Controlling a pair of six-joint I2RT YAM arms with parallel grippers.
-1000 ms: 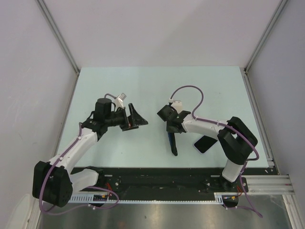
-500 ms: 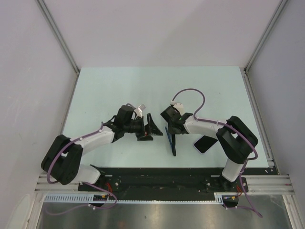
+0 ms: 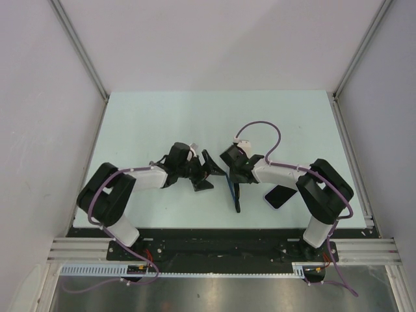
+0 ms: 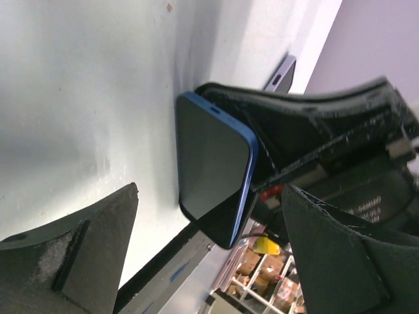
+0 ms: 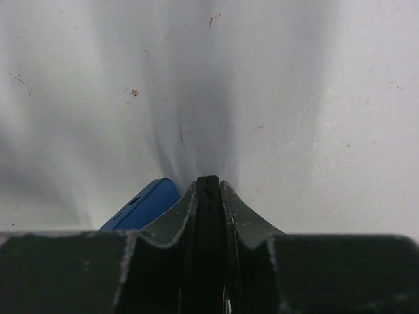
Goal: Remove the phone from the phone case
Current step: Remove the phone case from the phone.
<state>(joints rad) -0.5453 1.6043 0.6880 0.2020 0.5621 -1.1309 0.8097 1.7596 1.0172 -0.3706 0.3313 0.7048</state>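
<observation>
plainly, the slim, blue-rimmed, dark-faced phone [image 4: 211, 163] stood on its long edge on the pale mint desk [image 3: 156, 117], near the middle, not lying flat. close beside it was what looked like a thin black phone case [image 5: 208, 193]. the right gripper [image 3: 234, 177] was pressed together on that black strip. the phone's blue corner showed just beside its fingers [image 5: 243, 226], outside the pinch. whether the phone's far end sat in the case could not be told. the left gripper [image 4: 209, 190] was spread wide, both jaws still short of the phone, touching neither face.

the phone looked stiff and fairly light. its glass face would likely be slick, and it could scratch or crack if it tipped over. a hold across the two flat faces near the free end would probably serve best, or on the blue rim, where the edge gives some bite. the case looked thin and would likely flex, so a steady pull should peel it off rather than drag the phone along.

counted: one blue phone, one black case and two grippers. there was also one further dark flat slab with a pale lilac rim [image 3: 279, 196], lying on the desk near the right arm [image 3: 286, 174].
</observation>
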